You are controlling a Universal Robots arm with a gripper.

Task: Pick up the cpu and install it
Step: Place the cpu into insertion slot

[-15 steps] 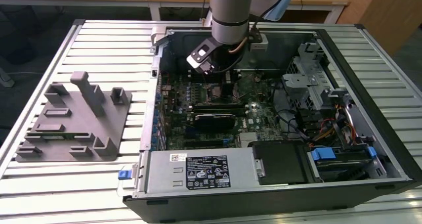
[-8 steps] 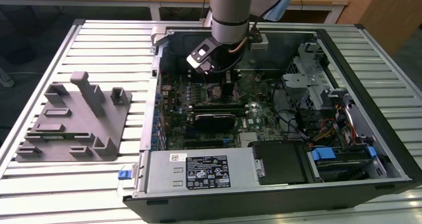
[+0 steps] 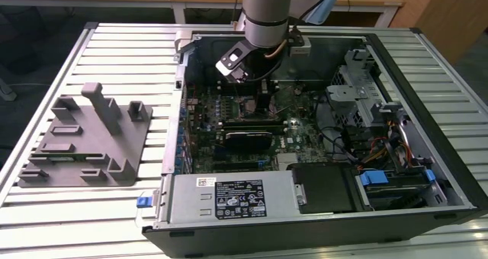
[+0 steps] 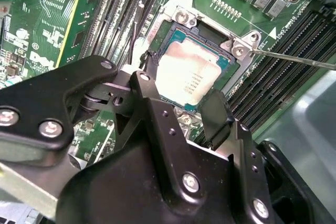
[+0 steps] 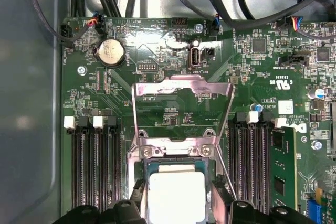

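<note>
The cpu [image 4: 191, 74], a silver-topped square chip with a green edge, lies flat in the open socket on the motherboard [image 4: 94, 30]. It also appears in the first wrist view as the cpu [image 5: 176, 192]. My gripper [image 4: 181, 93] straddles it, its black fingers [image 4: 216, 111] apart on two opposite sides of the chip, not pressing on it. The gripper [image 5: 177, 203] sits low over the socket. In the exterior view the arm's wrist [image 3: 262, 47] hangs inside the open computer case [image 3: 450, 173], above the board's upper part.
The socket's metal load plate [image 5: 181, 108] stands swung open, and its thin lever [image 4: 294, 59] sticks out sideways. Black memory slots [image 5: 94, 166] flank the socket, with a green memory stick [image 5: 283, 166]. Cables [image 5: 220, 3], drive bays [image 3: 366, 99], a power supply [image 3: 228, 199] and a grey fixture [image 3: 84, 139] surround it.
</note>
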